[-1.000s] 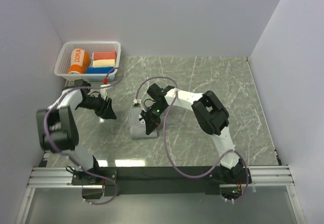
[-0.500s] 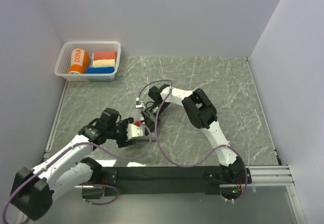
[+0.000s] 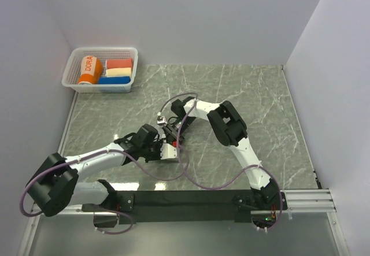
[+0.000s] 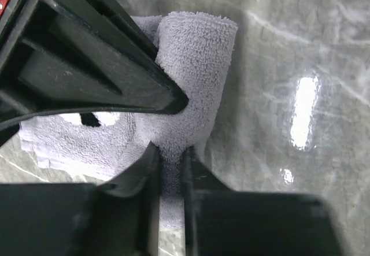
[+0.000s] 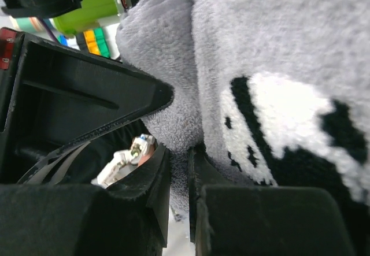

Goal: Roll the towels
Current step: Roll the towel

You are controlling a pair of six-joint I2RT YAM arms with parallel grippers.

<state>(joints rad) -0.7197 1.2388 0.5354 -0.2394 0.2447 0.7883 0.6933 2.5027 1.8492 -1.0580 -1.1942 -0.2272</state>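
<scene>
Your left gripper (image 4: 171,137) pinches a fold of the grey towel (image 4: 196,65), jaws drawn narrow with terry pile packed between them. In the left wrist view part of the cloth is curled into a thick roll, and the rest lies flat on the table to its left. Your right gripper (image 5: 178,134) is closed just as tightly on the same towel, which in that wrist view shows a black-and-white patch on the grey. From above, the two grippers meet over the towel left of centre on the marbled table (image 3: 260,106), the towel itself almost hidden beneath them. Well apart, in the far left corner, a white basket (image 3: 104,50) holds the orange towel (image 3: 88,70), rolled up with "DORA" showing, beside small red, cream and blue rolls (image 3: 118,71).
</scene>
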